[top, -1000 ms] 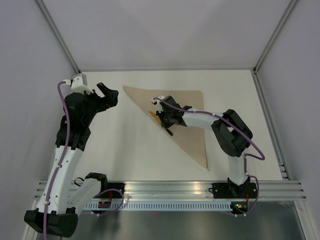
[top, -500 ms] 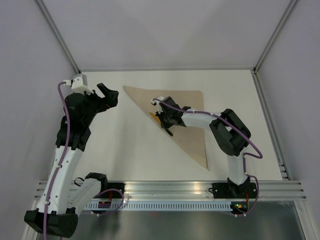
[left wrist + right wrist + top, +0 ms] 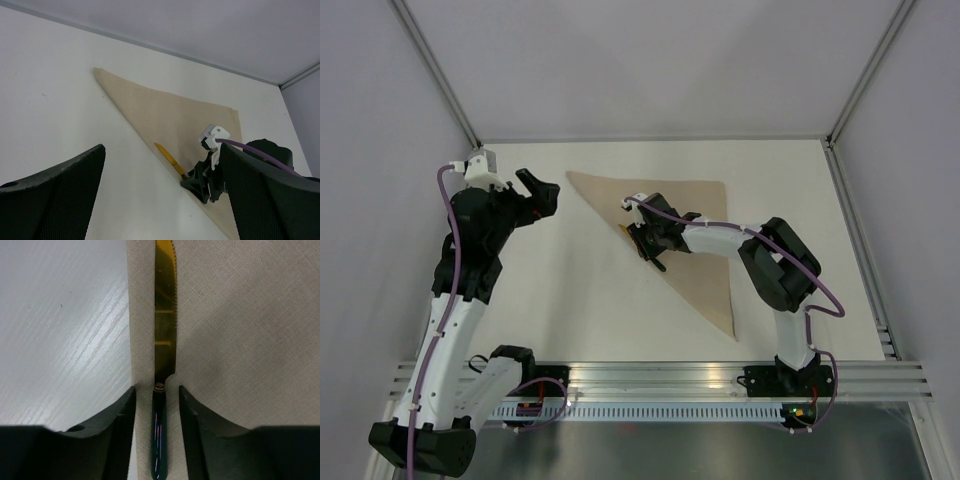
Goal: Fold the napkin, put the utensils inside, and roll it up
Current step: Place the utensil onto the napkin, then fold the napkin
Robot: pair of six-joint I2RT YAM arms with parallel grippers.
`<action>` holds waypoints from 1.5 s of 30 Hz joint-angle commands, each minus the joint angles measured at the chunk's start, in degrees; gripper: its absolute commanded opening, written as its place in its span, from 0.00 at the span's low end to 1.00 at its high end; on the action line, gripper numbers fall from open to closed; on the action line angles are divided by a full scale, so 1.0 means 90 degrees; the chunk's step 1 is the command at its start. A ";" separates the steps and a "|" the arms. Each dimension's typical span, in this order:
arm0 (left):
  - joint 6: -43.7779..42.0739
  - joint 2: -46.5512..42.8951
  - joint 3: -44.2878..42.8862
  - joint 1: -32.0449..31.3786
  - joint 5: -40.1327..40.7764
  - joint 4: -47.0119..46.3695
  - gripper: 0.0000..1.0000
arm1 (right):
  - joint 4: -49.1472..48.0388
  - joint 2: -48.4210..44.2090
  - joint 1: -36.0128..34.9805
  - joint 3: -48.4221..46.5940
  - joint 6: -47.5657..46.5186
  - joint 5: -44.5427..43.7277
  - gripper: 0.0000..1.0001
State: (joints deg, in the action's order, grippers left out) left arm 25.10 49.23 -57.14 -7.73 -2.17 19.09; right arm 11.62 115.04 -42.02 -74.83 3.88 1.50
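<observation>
The tan napkin point(image 3: 695, 215) lies folded into a triangle on the white table; it also shows in the left wrist view point(image 3: 170, 112) and the right wrist view point(image 3: 240, 315). A knife with a gold blade point(image 3: 165, 315) and a dark handle point(image 3: 159, 440) lies on the napkin along its left folded edge, and shows in the left wrist view point(image 3: 169, 157). My right gripper point(image 3: 647, 240) point(image 3: 157, 390) is low over the knife, open, its fingers on either side of the handle with a gap on each side. My left gripper point(image 3: 542, 190) point(image 3: 162, 147) is open and empty, raised to the left of the napkin.
Grey walls and metal frame posts point(image 3: 440, 75) bound the table at the back and sides. An aluminium rail point(image 3: 660, 375) carrying the arm bases runs along the near edge. Bare white tabletop point(image 3: 580, 290) lies left of the napkin.
My right gripper has been opening over the napkin's edge. The left arm has barely moved.
</observation>
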 commanded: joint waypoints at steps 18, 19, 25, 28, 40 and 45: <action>-0.1176 -0.0285 0.1222 -0.1684 -0.0506 -0.2609 1.00 | 0.1219 -0.2213 0.1981 -0.0789 0.0341 0.0624 0.68; -0.1362 -0.0198 0.1406 -0.2067 -0.0201 -0.2697 1.00 | 0.1296 -0.2371 0.2196 -0.0749 0.0253 0.0634 0.69; -0.2679 0.0650 0.2236 -0.4997 0.2192 -0.3633 1.00 | 0.1658 -0.3143 0.3757 -0.0290 -0.0108 0.1112 0.69; -0.3899 0.1071 0.2627 -0.6258 0.2888 -0.4609 1.00 | 0.1668 -0.3310 0.4315 -0.0056 -0.0255 0.1327 0.69; -0.5600 0.4313 0.2854 -0.8350 0.2838 -0.7784 0.95 | 0.1483 -0.3154 0.5294 0.0189 -0.0314 0.1835 0.67; -0.6021 0.5515 0.2181 -0.8858 0.3074 -0.7991 0.92 | 0.1376 -0.3124 0.5313 0.0267 -0.0294 0.1806 0.66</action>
State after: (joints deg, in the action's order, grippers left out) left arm -23.70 95.61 -33.01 -85.25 23.75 -45.30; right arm 24.58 86.65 5.67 -73.08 0.80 17.32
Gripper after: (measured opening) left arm 0.925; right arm 0.658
